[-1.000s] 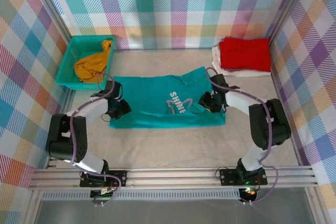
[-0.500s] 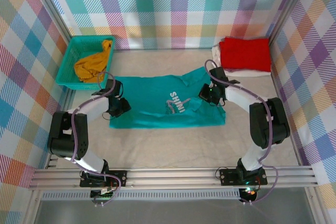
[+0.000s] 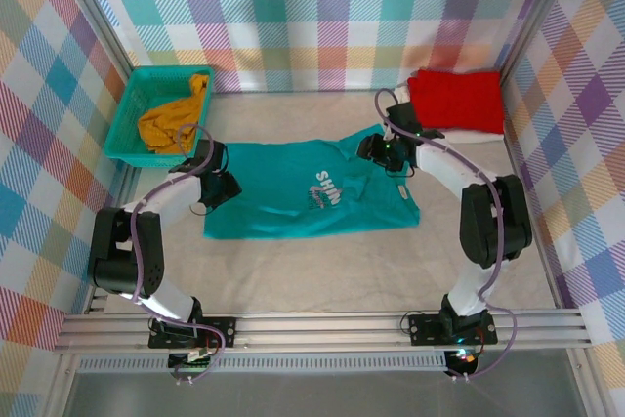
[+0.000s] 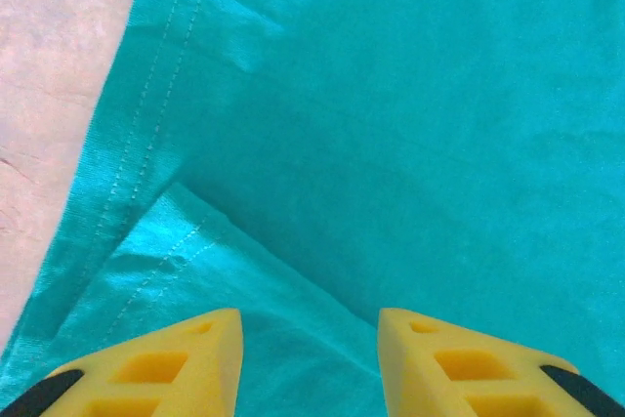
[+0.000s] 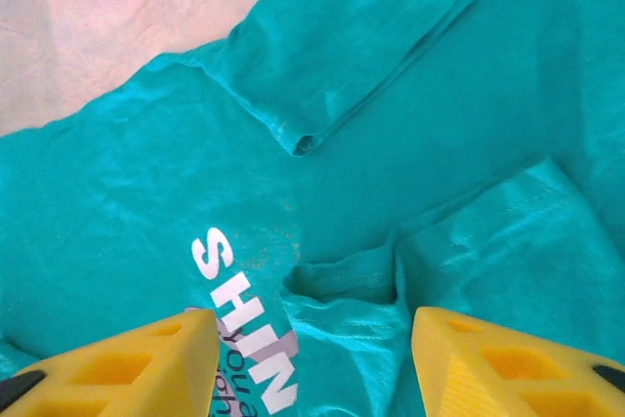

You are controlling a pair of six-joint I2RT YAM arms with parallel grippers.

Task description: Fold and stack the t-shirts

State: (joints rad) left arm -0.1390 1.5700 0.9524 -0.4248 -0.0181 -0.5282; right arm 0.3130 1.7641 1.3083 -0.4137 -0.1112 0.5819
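You're seemingly midway: red tee is lying folded at the tabletop's far right corner; teal tee and yellow tee are awaiting folding; left pincer and right pincer are gaping, empty.

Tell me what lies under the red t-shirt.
A white t-shirt lies under the red t-shirt, peeking out along its left and near edges. The rest of it, and anything beneath, is covered.

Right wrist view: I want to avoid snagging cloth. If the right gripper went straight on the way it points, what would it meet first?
Probably the teal t-shirt, at the bunched fold beside its white SHINE print, right ahead of the right gripper; depth is hard to judge.
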